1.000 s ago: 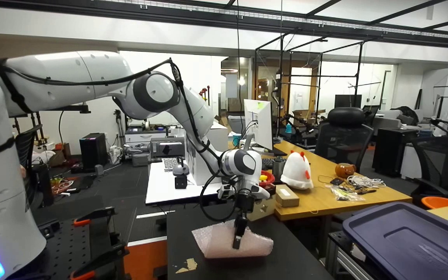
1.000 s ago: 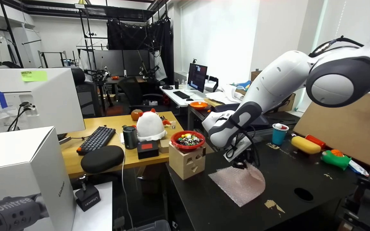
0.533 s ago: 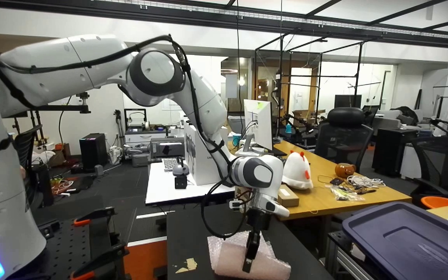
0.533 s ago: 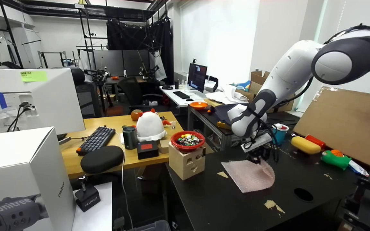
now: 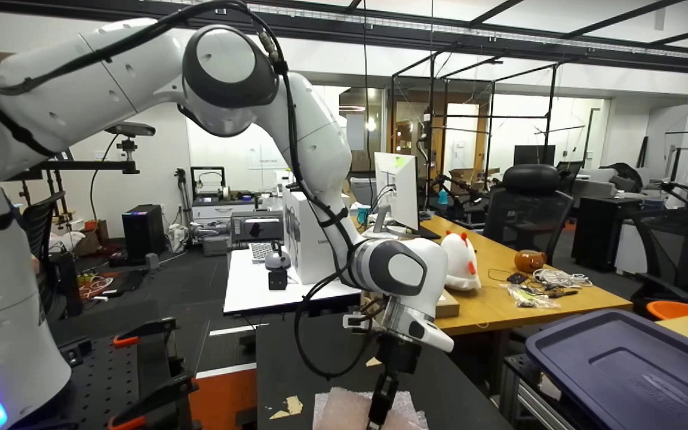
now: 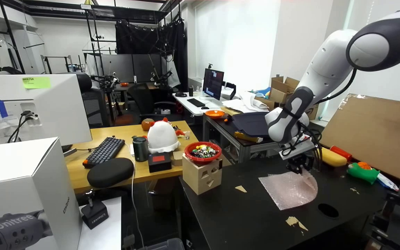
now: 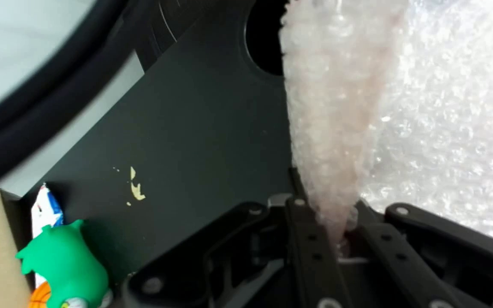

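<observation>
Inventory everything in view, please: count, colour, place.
bubble wrap: one sheet, pinkish, edge in the gripper
table: one, black, under the bubble wrap
shape box: one, tan, on the table
bowl: one, red, on the shape box
toy: one, green, on the table
ball: one, orange, by the toy
packet: one, white and blue, by the toy
block: one, yellow, on the table
cylinder: one, red, beside the block
panel: one, brown, behind the toy
plush: one, mostly white, on the desk
monitor: one nearest, white-backed, on the desk
lid: one, dark blue, beside the table
chairs: several, black, background
gripper: one, black, shut on the bubble wrap
arm: one, white, over the table
</observation>
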Available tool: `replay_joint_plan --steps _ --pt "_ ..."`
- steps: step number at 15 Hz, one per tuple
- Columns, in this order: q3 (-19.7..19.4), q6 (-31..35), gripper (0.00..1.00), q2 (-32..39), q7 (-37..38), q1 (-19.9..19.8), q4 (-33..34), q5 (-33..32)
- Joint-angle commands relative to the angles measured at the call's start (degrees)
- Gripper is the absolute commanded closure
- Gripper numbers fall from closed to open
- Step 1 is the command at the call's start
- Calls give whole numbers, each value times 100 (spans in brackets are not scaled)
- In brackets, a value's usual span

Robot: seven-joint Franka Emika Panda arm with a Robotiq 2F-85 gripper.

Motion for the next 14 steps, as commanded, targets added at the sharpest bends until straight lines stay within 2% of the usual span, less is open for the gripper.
replay_joint_plan --steps 1,7,14 --pt "-185 274 98 -810 260 259 -984 -60" --pt "-410 84 98 -1422 667 679 -1428 -515" --pt "-291 -600 98 -1336 1089 1079 -1026 -1355"
